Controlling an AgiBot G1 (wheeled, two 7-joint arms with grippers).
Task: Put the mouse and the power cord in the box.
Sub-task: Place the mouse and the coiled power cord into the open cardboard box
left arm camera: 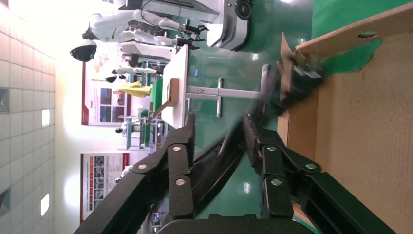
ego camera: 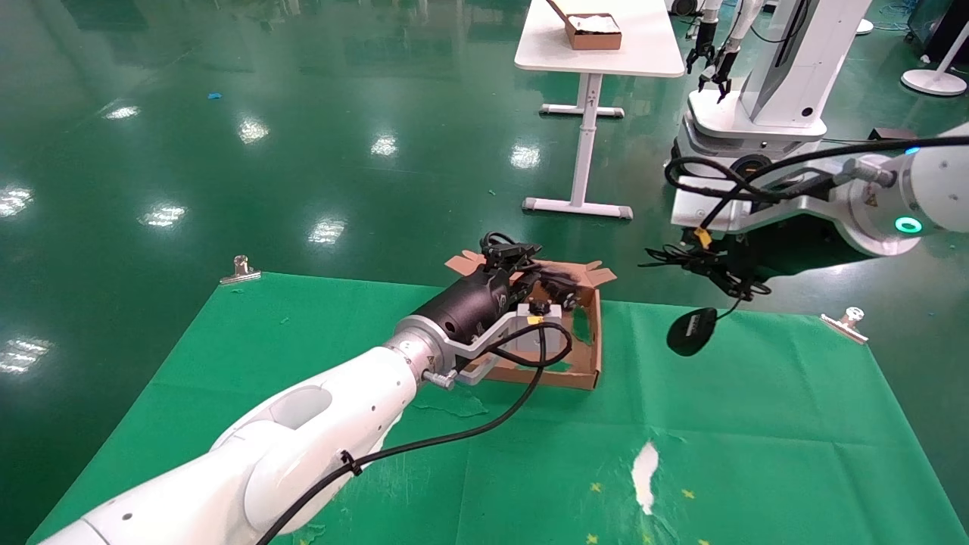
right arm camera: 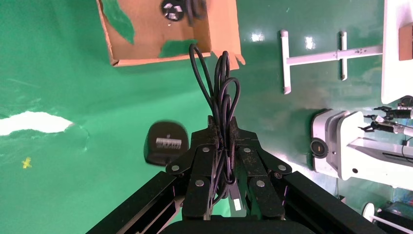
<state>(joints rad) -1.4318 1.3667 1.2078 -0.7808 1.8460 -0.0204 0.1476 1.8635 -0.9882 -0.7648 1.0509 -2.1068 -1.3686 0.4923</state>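
- Shallow brown box point(ego camera: 587, 363) lying on the green cloth point(ego camera: 757, 454), taken here as the landmark; green scraps stuck on its inner walls, small flaps at its far rim.
- Left gripper point(ego camera: 522, 257) reaching over the box, above its far end, with the black wrist body just over the left wall.
- In the left wrist view, fingers point(left arm camera: 178, 161) slightly apart, nothing pressed between the pads; jaws released.
- Power cord point(ego camera: 556, 288) dropping into the box at its far end, under and just beside the left fingers; chunky plug point(right arm camera: 171, 10) visible above the cardboard floor in the right wrist view. Blurred in the left wrist view point(left arm camera: 297, 80), near the far wall.
- Whether the left fingertips touch the cord: not possible to tell.
- Right gripper point(ego camera: 708, 261) held in the air to the right of the box, well apart from it and higher than its rim.
- Jaws of the right gripper clenched on a bundle of thin black wire point(right arm camera: 221, 105), several loops standing out past the fingertips toward the box.
- Mouse point(ego camera: 691, 331) hanging below the right gripper on its wire, to the right of the box and outside it, over the cloth. In the right wrist view, underside with a label turned to the camera point(right arm camera: 167, 144).
- White torn patch point(ego camera: 645, 473) in the cloth, nearer to the robot than the box.
- Metal clip point(ego camera: 241, 269) at the far cloth edge, left of the box; second clip point(ego camera: 849, 319) at the right of it.
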